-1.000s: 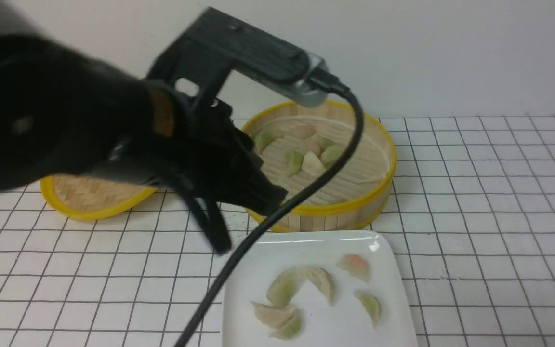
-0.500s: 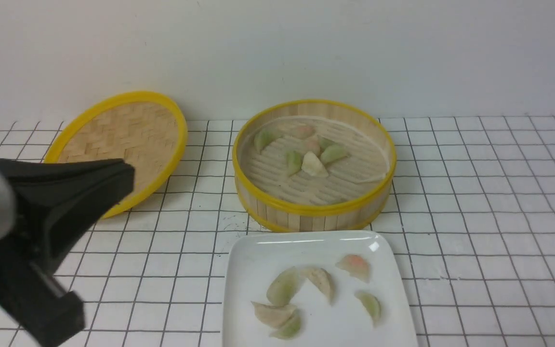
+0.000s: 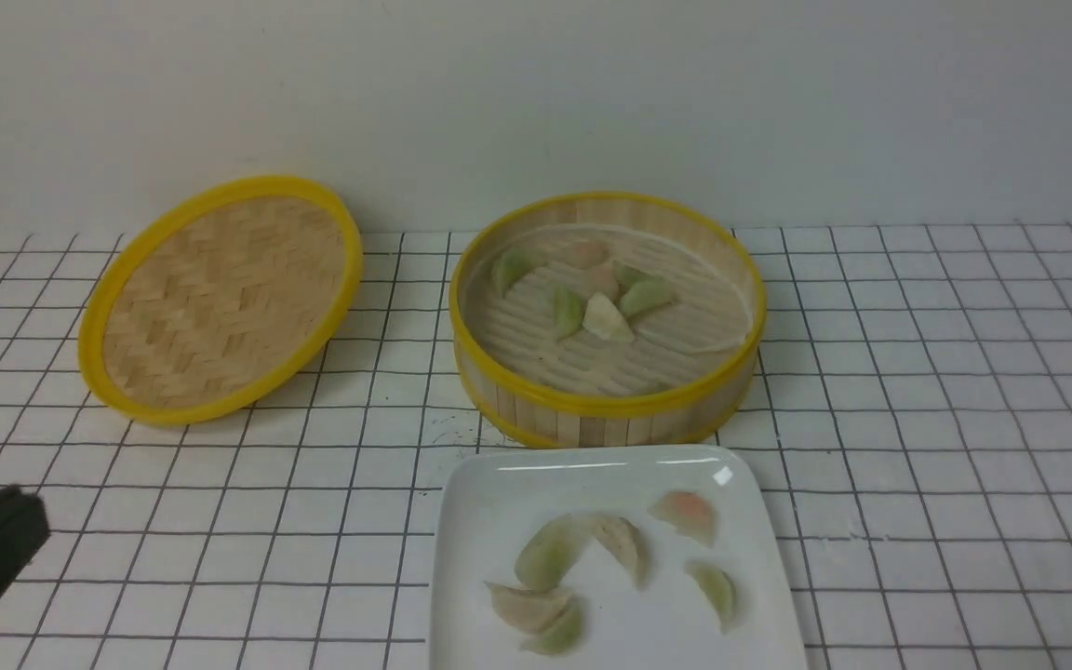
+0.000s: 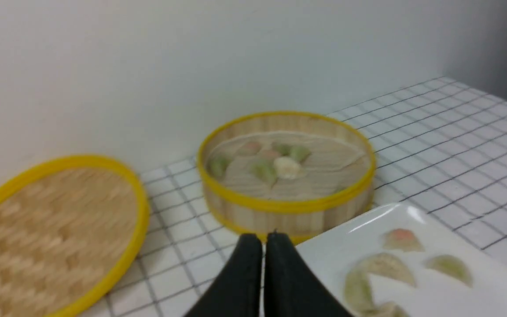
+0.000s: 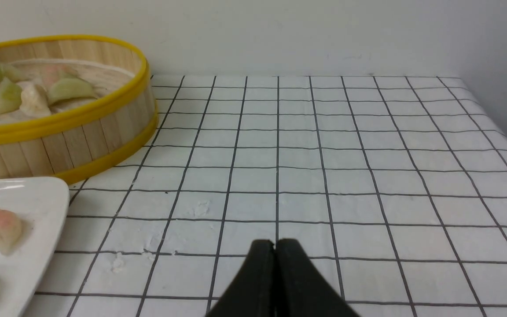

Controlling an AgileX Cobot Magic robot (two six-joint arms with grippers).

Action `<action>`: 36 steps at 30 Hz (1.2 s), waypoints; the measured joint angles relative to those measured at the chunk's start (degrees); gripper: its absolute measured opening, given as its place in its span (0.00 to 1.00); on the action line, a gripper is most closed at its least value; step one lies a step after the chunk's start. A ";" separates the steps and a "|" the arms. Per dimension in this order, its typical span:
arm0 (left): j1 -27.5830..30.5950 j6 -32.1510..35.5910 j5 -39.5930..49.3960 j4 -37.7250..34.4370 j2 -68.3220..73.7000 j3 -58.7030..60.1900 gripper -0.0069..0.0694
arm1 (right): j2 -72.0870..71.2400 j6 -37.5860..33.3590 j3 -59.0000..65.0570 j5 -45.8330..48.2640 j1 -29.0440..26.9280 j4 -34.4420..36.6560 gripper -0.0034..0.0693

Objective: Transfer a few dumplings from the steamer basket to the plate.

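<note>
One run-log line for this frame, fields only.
left gripper: shut, empty | right gripper: shut, empty | dumplings: several on plate | steamer basket: some left

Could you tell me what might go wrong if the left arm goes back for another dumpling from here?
The dumplings in the steamer basket sit bunched, so a grab may pinch two. The plate lies right before the basket; a low approach by the shut left gripper could nudge it.
</note>
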 joint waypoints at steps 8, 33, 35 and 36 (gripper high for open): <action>20.44 8.43 -5.28 -9.84 -12.96 21.01 0.08 | 0.00 0.00 0.00 0.00 0.00 0.00 0.03; 23.14 11.18 -2.01 -11.02 -13.07 22.95 0.08 | 0.00 0.00 0.00 0.00 0.00 0.00 0.03; 23.14 11.18 -2.01 -11.04 -13.07 22.95 0.08 | 0.00 0.00 0.00 0.00 0.00 0.00 0.03; 23.14 11.18 -2.01 -11.04 -13.07 22.95 0.08 | 0.00 0.00 0.00 0.00 0.00 0.00 0.03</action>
